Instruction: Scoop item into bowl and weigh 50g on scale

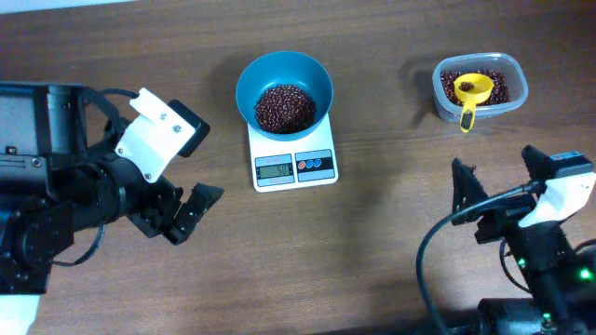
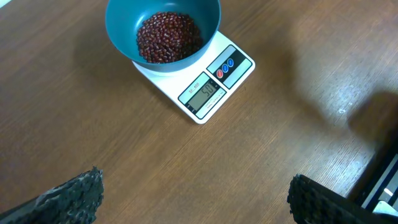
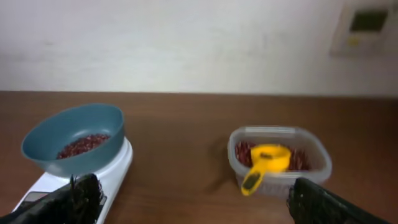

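Inspecting the station, you have both arms standing apart from the work. The left gripper (image 1: 196, 212) has its jaws released and empty, low over the table (image 1: 372, 251) to the left of the scale (image 1: 294, 154). The right gripper (image 1: 498, 169) is likewise spread wide with nothing between its fingers, near the front right edge.

The bowl (image 1: 250, 82) sits on the scale's platform and covers most of it. It carries a heap of beans (image 1: 284, 107) in its bottom. The display (image 2: 205, 94) appears to read about fifty, though you cannot make out the last digit. On that evidence the weighing looks complete or nearly so.

The yellow scoop (image 1: 473, 90) lies in the clear tub (image 1: 518, 93) on the remaining beans, its handle hanging over the near rim.

Hazards from here:
- Adding another scoop would probably overshoot the target, since the reading is already at or close to it.
- The bowl is wider than the platform and overhangs it. A brush from the left arm could shift or tip the bowl and spill beans.
- Any contact with the scale or a jolt to the table would disturb the reading.
- The overhanging scoop handle could catch a passing right finger and flick beans out.
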Tool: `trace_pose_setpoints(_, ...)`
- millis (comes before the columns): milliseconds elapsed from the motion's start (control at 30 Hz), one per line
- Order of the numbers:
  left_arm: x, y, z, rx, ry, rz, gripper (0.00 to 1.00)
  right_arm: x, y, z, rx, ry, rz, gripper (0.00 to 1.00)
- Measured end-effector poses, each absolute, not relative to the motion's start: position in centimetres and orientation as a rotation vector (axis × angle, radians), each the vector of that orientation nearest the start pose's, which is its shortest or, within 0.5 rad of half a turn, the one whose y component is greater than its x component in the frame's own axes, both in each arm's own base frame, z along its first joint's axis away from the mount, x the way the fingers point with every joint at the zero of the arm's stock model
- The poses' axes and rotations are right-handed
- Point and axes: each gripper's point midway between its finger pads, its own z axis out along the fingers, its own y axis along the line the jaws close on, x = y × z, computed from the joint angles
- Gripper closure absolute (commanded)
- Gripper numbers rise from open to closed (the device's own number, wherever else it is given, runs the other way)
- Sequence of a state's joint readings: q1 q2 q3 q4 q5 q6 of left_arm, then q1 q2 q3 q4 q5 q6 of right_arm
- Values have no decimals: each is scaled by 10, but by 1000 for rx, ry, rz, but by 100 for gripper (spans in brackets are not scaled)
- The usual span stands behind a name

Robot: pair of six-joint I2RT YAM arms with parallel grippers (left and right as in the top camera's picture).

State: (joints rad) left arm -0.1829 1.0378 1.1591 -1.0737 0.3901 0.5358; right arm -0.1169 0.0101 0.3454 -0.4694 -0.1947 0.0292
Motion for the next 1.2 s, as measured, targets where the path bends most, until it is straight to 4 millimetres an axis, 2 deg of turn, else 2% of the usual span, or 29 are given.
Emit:
trace_pose_setpoints(133, 241, -111, 240, 1005, 2238, -339, 1, 225, 3, 187, 15, 1729, 89, 1)
trace_pose_setpoints(267, 241, -111, 240, 1006, 2238, -339, 1, 228, 3, 176, -64, 1746, 29, 1)
trace_pose_setpoints(333, 241, -111, 240, 1006, 2238, -339, 1, 228, 11, 174, -106, 1744, 40, 1)
trace_pose_setpoints(467, 241, -111, 240, 1006, 2238, -339, 1, 239, 16, 156, -135, 1713, 49, 1)
trace_pose_setpoints(667, 241, -111, 240, 1006, 2238, -339, 1, 243, 16, 167, -146, 1638, 37, 1)
trace_pose_setpoints(867, 241, -111, 240, 1005, 2238, -339, 1, 244, 23, 163, -259, 1611, -33, 1)
trace_pose_setpoints(1200, 241, -111, 240, 1006, 2238, -339, 1, 245, 19, 162, -258, 1612, -66, 1)
